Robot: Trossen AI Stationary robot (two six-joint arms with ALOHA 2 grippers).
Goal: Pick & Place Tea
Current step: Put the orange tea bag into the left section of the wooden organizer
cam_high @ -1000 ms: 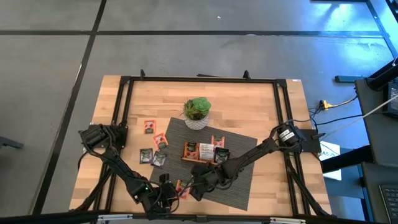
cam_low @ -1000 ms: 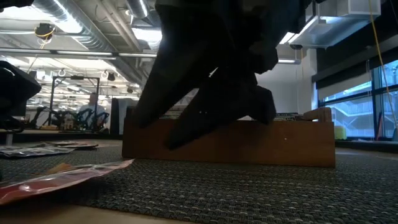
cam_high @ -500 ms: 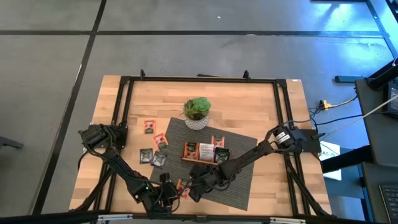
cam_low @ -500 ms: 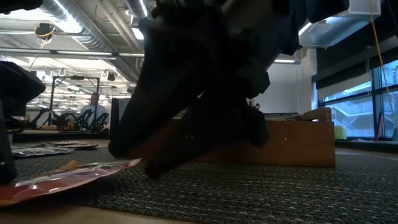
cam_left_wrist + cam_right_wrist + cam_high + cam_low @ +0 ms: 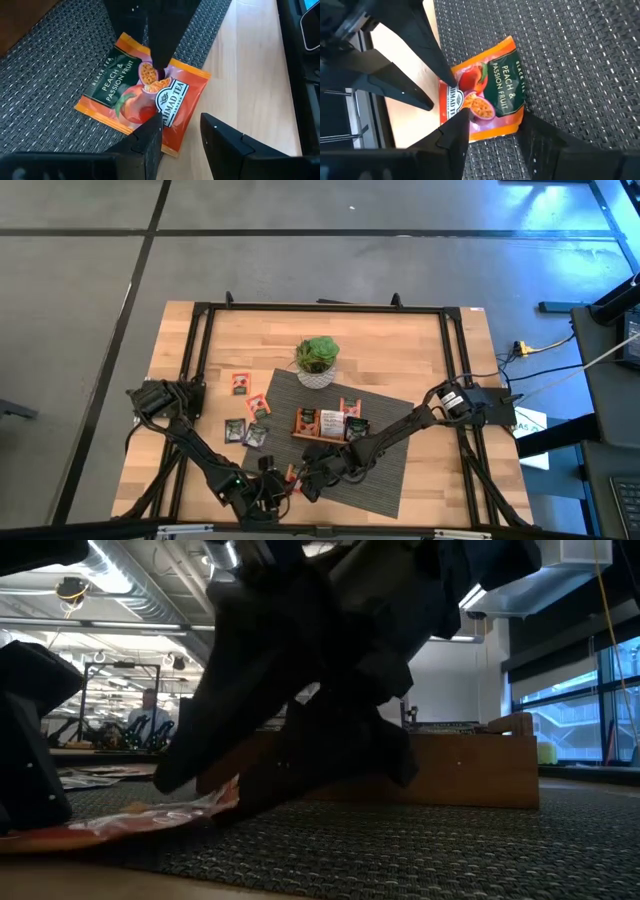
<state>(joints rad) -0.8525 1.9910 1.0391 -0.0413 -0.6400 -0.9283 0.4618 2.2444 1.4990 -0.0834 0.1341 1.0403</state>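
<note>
An orange-red tea sachet printed "Peach & Passion Fruit" lies flat across the near-left edge of the dark woven mat, part on the mat and part on bare wood. My right gripper reaches in from the right, open, with its fingers over the sachet. My left gripper faces it from the left, open, its fingertips at the sachet's wood-side edge. Other sachets lie on the wood to the left. My right gripper has one fingertip down on the sachet's printed face near its middle, slanting down from the table's right. The sachet lies on the mat and wood, and its end by the fingers curls up slightly. My left gripper has one fingertip at the sachet's edge; whether it touches, I cannot tell.
The long wooden tray with sachets in it stands on the mat just behind the grippers. A potted plant sits farther back. A black frame runs along the table's sides. A person stands in the room beyond.
My right gripper has moved toward the table's left and down onto the orange-red sachet. My left gripper has edged in toward it from the left. In the low view, the sachet's end by the fingers has risen and crinkled.
</note>
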